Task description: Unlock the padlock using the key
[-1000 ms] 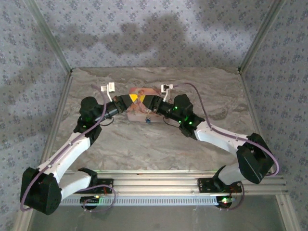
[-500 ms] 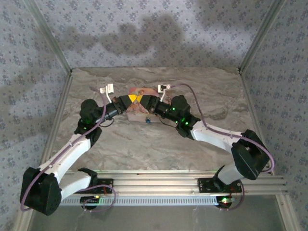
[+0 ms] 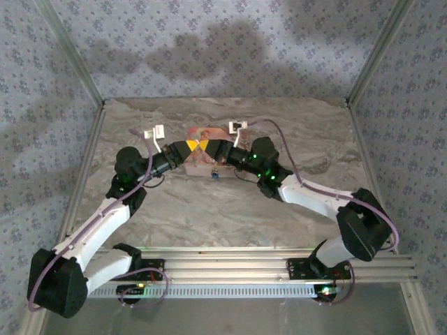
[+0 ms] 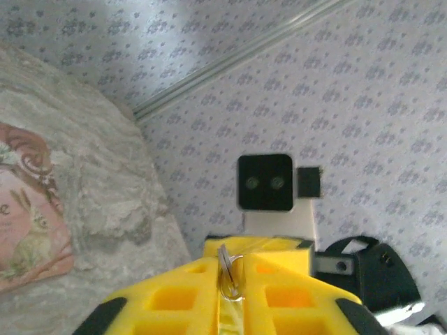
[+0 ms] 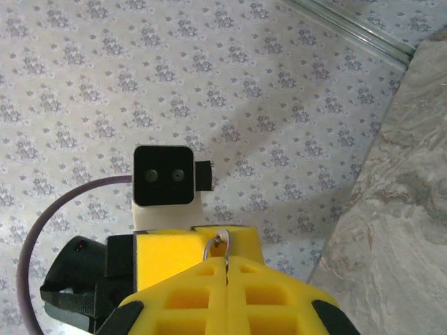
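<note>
The right pincer [image 5: 225, 266] is clamped shut on a thin metal ring [image 5: 217, 243], presumably the key's. It meets the left pincer [image 3: 189, 143] tip to tip, and that one's jaws are slightly open. They meet above the pink-lidded box [image 3: 200, 132]. The padlock [image 3: 216, 174] sits at the box's near side. With so slight a hold, a tug from either arm could twist the ring loose and drop it onto the worktop [image 3: 279, 209].

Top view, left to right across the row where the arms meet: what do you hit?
In order: left wrist camera → left pincer → right pincer → right wrist camera. The box overlaps both pincers, so it is left out.
</note>
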Tool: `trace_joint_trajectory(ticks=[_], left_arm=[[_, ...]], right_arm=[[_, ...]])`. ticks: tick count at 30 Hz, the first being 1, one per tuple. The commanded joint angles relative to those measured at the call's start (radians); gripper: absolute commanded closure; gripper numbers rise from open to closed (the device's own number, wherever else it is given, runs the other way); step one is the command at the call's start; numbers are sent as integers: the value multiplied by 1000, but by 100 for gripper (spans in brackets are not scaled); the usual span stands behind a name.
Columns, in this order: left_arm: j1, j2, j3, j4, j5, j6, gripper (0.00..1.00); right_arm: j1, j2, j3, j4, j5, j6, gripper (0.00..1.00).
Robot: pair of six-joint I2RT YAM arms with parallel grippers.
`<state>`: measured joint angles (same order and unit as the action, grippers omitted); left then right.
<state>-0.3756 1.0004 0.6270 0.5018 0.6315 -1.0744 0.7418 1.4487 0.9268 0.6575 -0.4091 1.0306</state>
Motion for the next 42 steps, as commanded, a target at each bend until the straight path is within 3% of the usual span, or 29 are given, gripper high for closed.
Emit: trace_joint_trajectory(ticks=[1,4,7,11,18,21,26,42], left_arm=[[42,-73,46,-236,65,171,50],[109,-113,125,-488,87,363,42],[135,-105,199,-623,146,536,39],[118,-38,258,-650,315,670,38],[-29,-17,289,-743,318,940,36],[-42,-22,237,-668,306,920,37],[-87,-43,138,-553,220,907,38],[-89,78,120,-463,338,806,43]], right_arm=[[-38,-94,198,-610,-63,-368,100],[-35,-66,427,-1142,-10,-705,100],[-31,-10,555,-1417,-13,-878,100],[0,58,645,-1606,-40,-1025,100],[41,159,756,-1762,49,-1119,100],[48,186,789,-1801,87,-1131,100],[42,166,767,-1725,-26,-1127,100],[36,146,731,-1647,-207,-1139,100]])
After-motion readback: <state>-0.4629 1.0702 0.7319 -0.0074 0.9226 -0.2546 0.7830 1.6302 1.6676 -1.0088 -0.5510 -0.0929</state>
